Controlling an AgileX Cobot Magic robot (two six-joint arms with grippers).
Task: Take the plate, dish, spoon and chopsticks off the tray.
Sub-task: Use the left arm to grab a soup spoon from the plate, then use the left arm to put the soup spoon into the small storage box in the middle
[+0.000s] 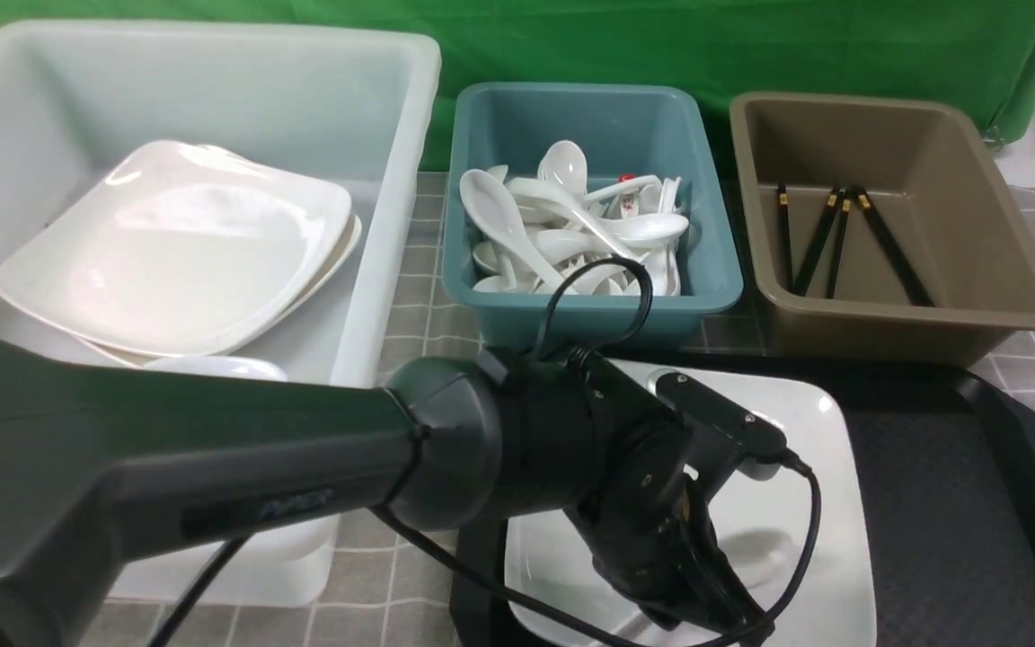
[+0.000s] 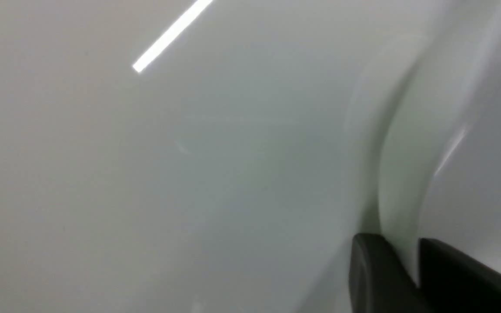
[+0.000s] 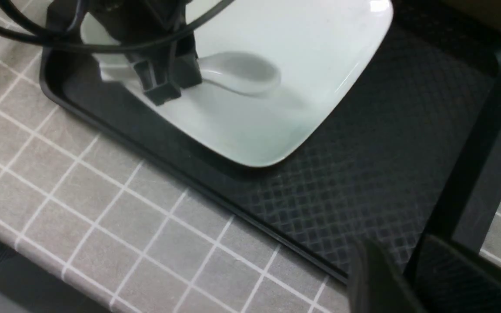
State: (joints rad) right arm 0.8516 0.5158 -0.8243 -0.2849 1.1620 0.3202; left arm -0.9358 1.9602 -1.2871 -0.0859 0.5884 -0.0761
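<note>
1. The black tray sits on the counter. The big white plate lies on the tray, toward its left end.
2. The spoon lies in the plate on the tray. The right wrist view shows it best. In the front view the arm hides most of it.
3. The left gripper is down over the plate on the tray. Only the left wrist view gets close, and there two black fingers pinch the spoon's handle.
4. The right gripper shows only in its own view, above the tray near a corner. It is dark and blurry, so I cannot tell if it is spread or pressed together.
5. Only the front view shows what is behind the tray. A brown bin holds black chopsticks, and a teal bin holds other spoons. A white tub left of the tray holds more plates.
</note>
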